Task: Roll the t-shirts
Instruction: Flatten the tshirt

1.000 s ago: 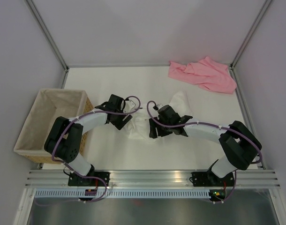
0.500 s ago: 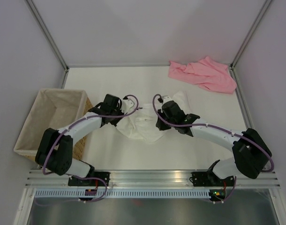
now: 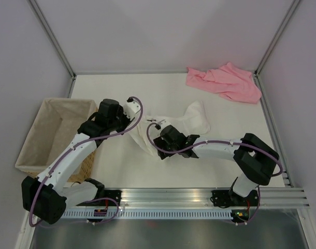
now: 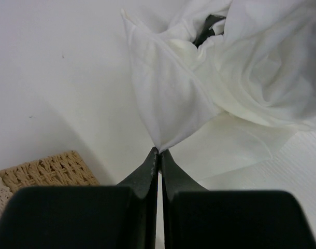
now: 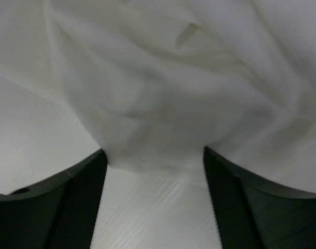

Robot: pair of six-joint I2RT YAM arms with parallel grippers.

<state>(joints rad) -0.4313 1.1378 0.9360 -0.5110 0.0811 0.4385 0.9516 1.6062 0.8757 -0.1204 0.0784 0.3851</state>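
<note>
Near the middle of the desk (image 3: 111, 88) lies the crumpled white t-shirt (image 3: 197, 116). The left end effector (image 4: 159, 151) is pinched together on one corner of it, drawn to a point. The right end effector (image 5: 154, 158) has its fingers wide apart, with a fold of that cloth bulging between their tips. The pink t-shirt (image 3: 225, 82) lies bunched at the far right corner, well apart. A wicker basket (image 3: 44, 135) sits at the left edge.

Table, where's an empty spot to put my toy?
Bare patches: the far-left table between basket and pink t-shirt, and right of the white t-shirt. The middle is crowded: left gripper pinches that shirt, right gripper open at it.
</note>
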